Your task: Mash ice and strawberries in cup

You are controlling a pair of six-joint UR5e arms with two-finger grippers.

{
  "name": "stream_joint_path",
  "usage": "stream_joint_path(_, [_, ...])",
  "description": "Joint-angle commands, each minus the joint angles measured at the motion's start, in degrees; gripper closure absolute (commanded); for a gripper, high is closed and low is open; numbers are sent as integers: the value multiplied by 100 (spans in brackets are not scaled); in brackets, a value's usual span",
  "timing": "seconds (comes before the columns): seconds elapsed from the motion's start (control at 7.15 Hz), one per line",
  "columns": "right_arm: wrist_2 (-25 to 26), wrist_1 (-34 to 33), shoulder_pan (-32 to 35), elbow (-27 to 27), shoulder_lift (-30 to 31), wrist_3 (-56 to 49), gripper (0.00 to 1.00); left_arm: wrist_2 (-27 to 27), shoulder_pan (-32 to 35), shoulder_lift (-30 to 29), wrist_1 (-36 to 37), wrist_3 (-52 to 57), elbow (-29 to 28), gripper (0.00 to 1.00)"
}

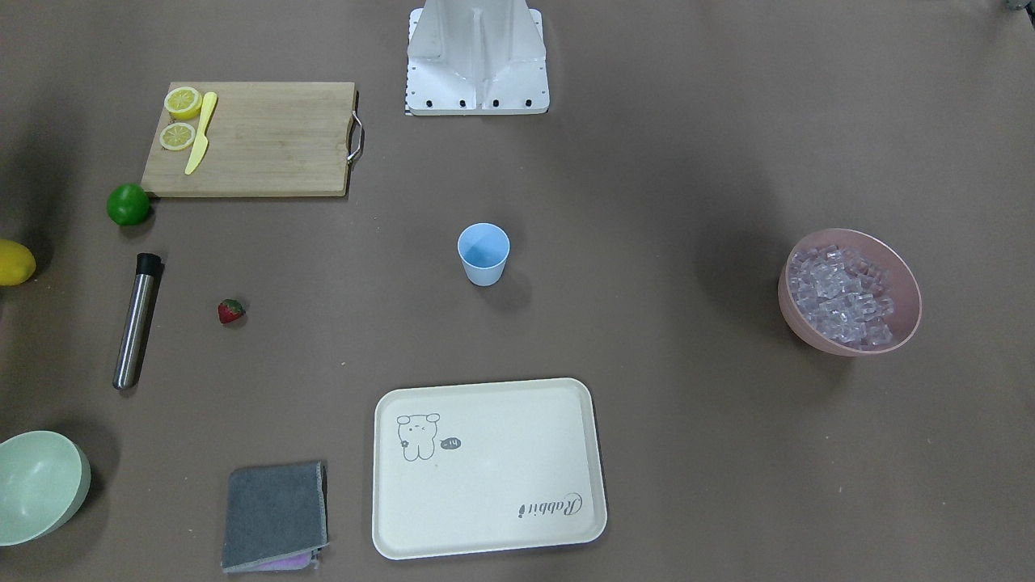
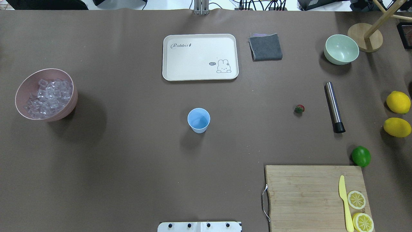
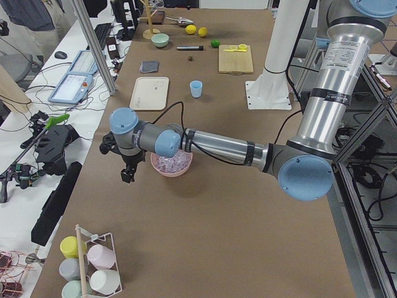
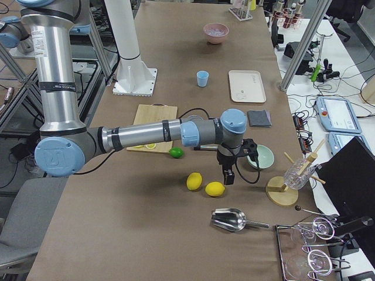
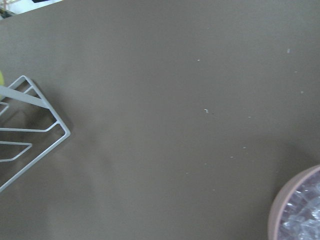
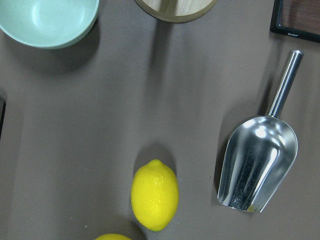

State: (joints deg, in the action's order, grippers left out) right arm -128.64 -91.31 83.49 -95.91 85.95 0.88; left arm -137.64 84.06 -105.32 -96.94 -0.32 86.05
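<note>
The light blue cup (image 1: pixel 483 253) stands upright mid-table, also in the overhead view (image 2: pixel 198 120); I see nothing in it. The strawberry (image 1: pixel 230 311) lies on the table on the robot's right side (image 2: pixel 299 109). The ice (image 1: pixel 845 295) fills the pink bowl (image 1: pixel 796 319) on the robot's left side (image 2: pixel 69 106). My left gripper (image 3: pixel 127 175) hangs just past the pink bowl (image 3: pixel 162 171) toward the table's end. My right gripper (image 4: pixel 227 174) hangs over two lemons (image 4: pixel 215 188). Both grippers show only in side views, so I cannot tell if they are open or shut.
A steel muddler (image 1: pixel 136 320) lies beside the strawberry. A lime (image 1: pixel 128 204), a cutting board (image 1: pixel 267 137) with lemon slices and a yellow knife, a cream tray (image 1: pixel 485 485), a grey cloth (image 1: pixel 275 513) and a pale green bowl (image 1: pixel 36 485) are around. A metal scoop (image 6: pixel 257 167) lies beyond the lemons.
</note>
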Motion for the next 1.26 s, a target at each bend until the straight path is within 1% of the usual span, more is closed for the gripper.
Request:
stream_joint_path(0.0, [6,-1,-8,37,0,0,0,-79,-325,2,-44,5,357,2])
stream_joint_path(0.28, [6,-1,-9,46,0,0,0,-26,-862,-41,-96,23,552,2])
stream_joint_path(0.56, [6,-1,-9,55,0,0,0,516,-1398,-50,-526,23,553,3])
stream_joint_path(0.84, [6,-1,-9,55,0,0,0,1035,-1804,-50,-632,23,544,3])
stream_joint_path(1.12, [-3,8,-9,46,9,0,0,1055,-1954,11,-712,23,535,3])
